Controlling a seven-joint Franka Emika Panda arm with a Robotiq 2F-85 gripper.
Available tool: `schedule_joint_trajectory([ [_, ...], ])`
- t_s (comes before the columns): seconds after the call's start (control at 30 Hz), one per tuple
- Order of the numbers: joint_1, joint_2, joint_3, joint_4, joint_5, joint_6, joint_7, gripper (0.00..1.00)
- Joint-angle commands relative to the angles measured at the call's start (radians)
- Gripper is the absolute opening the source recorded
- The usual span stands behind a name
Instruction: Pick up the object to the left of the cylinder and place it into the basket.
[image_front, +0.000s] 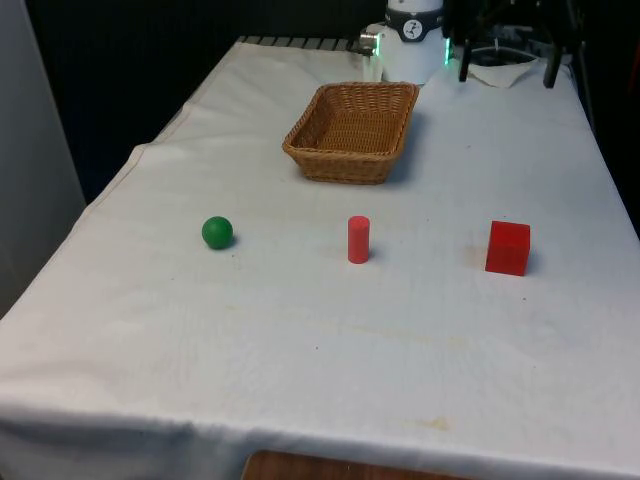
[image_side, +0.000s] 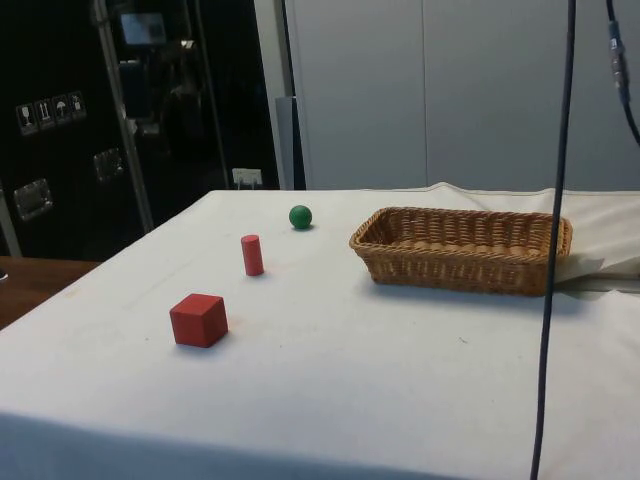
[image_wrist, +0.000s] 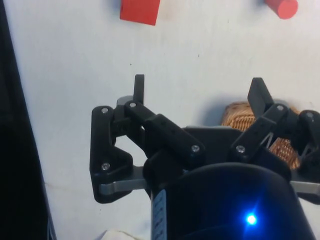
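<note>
Red cube (image_wrist: 140, 11), cylinder (image_wrist: 282, 7) cut off; basket (image_wrist: 240, 114) part hidden.

The gripper (image_wrist: 199, 90) is showing up black all over, with a dull shine; its two fingers (image_wrist: 139, 87) are looking thin and flat, with squared tips; chunky black link bars are joining the fingers to a rounded black body; small round silver screws are sitting at the joints; a grey metal plate is peeking out under the links; the robot's base (image_front: 413, 40) is looking white and rounded, with a black ring on top.
</note>
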Motion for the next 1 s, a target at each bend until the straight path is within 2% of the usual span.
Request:
schedule_joint_trajectory([
  [0.0, 0.001, 0.007, 0.003, -0.004, 0.005, 0.019, 0.005, 1.0],
  [0.57, -0.001, 0.084, 0.032, -0.018, 0.021, 0.101, 0.019, 1.0],
  [0.6, 0.0, 0.082, 0.028, -0.011, 0.011, 0.085, 0.02, 1.0],
  [0.63, -0.002, 0.088, 0.034, -0.019, 0.025, 0.106, 0.019, 1.0],
  [0.87, -0.002, 0.12, 0.044, -0.027, 0.048, 0.147, 0.018, 1.0],
  [0.9, 0.0, 0.118, 0.038, -0.021, 0.037, 0.13, 0.02, 1.0],
  [0.97, -0.001, 0.127, 0.046, -0.028, 0.052, 0.156, 0.018, 1.0],
])
